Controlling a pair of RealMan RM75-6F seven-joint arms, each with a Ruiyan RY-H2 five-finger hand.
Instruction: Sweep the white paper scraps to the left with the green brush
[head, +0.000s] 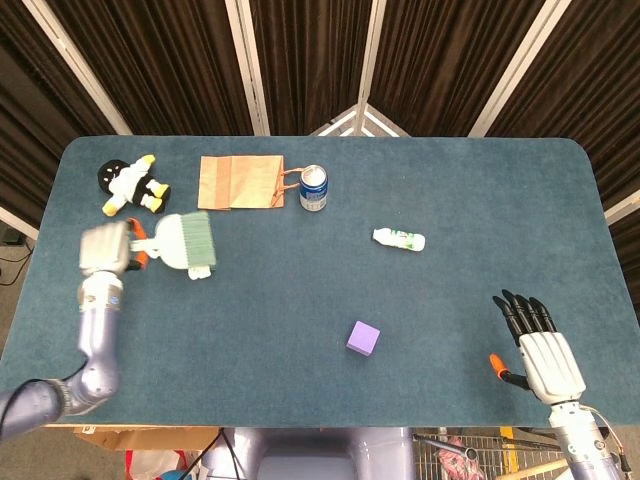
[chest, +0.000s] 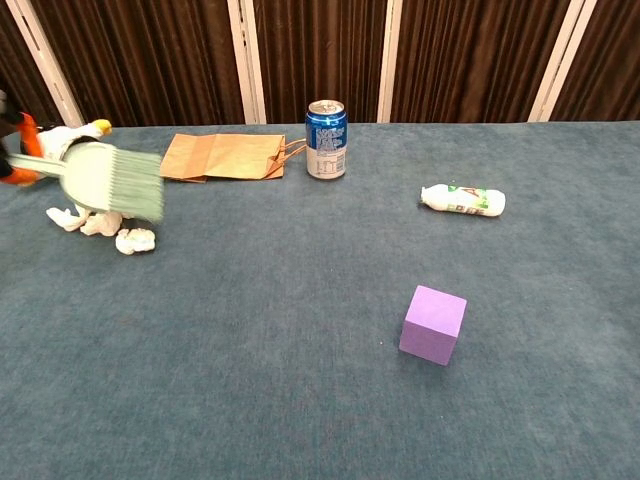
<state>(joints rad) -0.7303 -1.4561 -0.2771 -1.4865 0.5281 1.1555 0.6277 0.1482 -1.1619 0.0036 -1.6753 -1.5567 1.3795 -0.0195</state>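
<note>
My left hand (head: 105, 249) grips the handle of the green brush (head: 185, 243), which hangs blurred over the table's left side; the brush (chest: 112, 181) also shows at the left of the chest view. White paper scraps (chest: 112, 229) lie under and just below its bristles, and one scrap (head: 200, 272) peeks out beneath the brush head in the head view. My right hand (head: 541, 352) rests at the table's near right corner, fingers spread, holding nothing.
A penguin plush (head: 130, 184) lies at the far left. A brown paper bag (head: 240, 182) lies flat and a blue can (head: 314, 188) stands at the back. A small white bottle (head: 399, 239) lies right of centre and a purple cube (head: 363, 338) sits nearer the front.
</note>
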